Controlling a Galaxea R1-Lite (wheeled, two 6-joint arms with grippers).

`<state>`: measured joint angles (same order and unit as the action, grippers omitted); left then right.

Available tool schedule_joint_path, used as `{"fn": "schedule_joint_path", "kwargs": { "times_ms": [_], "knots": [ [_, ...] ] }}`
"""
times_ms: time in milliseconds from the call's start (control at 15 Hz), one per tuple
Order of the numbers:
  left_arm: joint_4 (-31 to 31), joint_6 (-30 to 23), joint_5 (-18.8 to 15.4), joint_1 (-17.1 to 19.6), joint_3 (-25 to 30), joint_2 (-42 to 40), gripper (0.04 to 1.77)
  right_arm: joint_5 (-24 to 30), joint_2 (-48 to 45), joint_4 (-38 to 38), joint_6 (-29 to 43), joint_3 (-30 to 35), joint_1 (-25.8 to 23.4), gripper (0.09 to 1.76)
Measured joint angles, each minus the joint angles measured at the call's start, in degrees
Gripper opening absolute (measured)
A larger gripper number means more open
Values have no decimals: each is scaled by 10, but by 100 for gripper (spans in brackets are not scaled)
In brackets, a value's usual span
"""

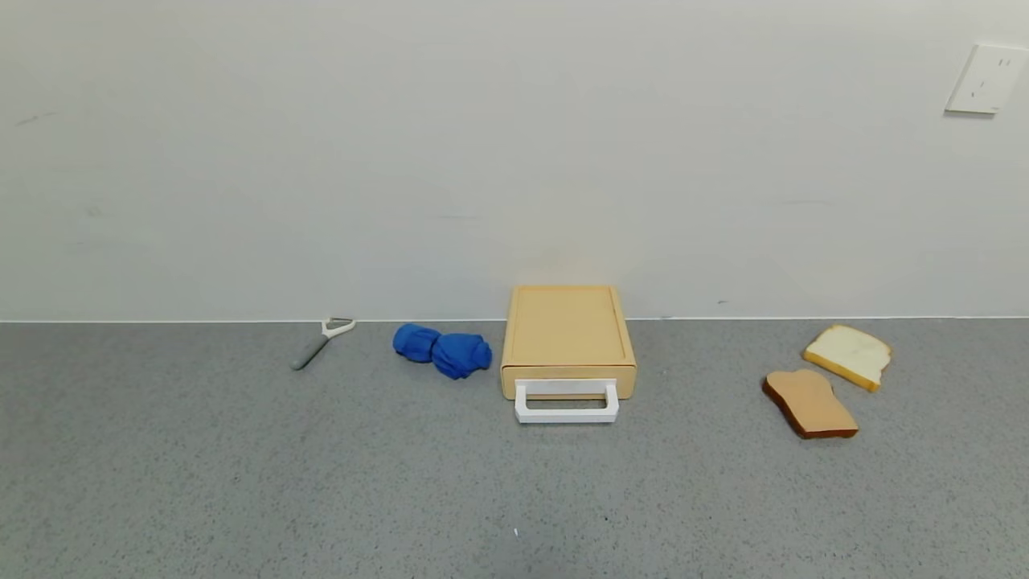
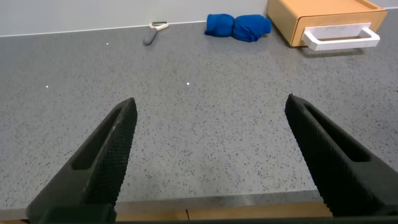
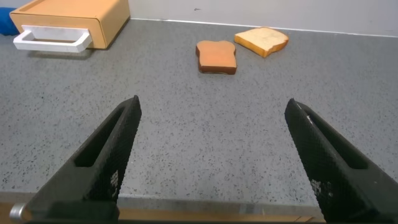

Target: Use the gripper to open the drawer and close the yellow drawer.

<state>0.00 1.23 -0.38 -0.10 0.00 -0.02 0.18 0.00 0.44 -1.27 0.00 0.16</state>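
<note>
The pale yellow drawer box (image 1: 567, 338) sits shut against the back wall, mid-counter, and looks light and rigid, liable to slide when tugged; its white loop handle (image 1: 567, 401) is the place to hook. Both the left gripper (image 2: 208, 162) and right gripper (image 3: 211, 158) hang spread wide and empty near the counter's front edge, well short of the handle.

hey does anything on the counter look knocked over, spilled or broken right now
Nothing stands out. The drawer sits square against the wall, shut, its white handle intact. The blue cloth, peeler and two bread slices lie flat and apart. No spills.
</note>
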Motion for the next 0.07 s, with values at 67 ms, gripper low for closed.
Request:
{"fn": "schedule_joint_path", "kwargs": {
  "times_ms": [67],
  "knots": [
    [0, 0, 0, 0, 0, 0, 172, 0, 0, 0, 0, 0, 0, 170]
  ]
}}
